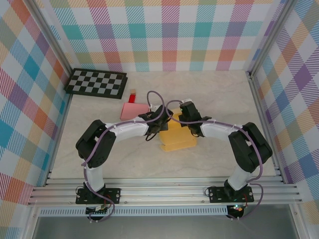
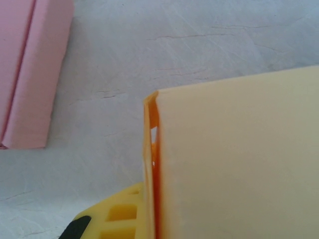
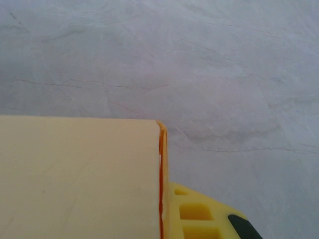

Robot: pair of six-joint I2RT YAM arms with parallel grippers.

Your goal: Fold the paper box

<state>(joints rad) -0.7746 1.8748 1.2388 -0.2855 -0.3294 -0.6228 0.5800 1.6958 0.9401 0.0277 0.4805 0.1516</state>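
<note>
yellow box (image 1: 178, 142) part-hidden (far end), pink box (image 2: 27, 74) cropped

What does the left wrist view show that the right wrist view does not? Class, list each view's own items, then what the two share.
Left wrist, not right wrist: a pink folded paper box at the upper left, apart from the pale yellow paper box, and the left gripper's yellow plastic finger against that box's edge.
Right wrist, not left wrist: the right gripper's yellow plastic finger against the box's opposite edge.
Both: the pale yellow paper box with its orange-lined edge, seen close up, and the pale marbled table surface.
</note>
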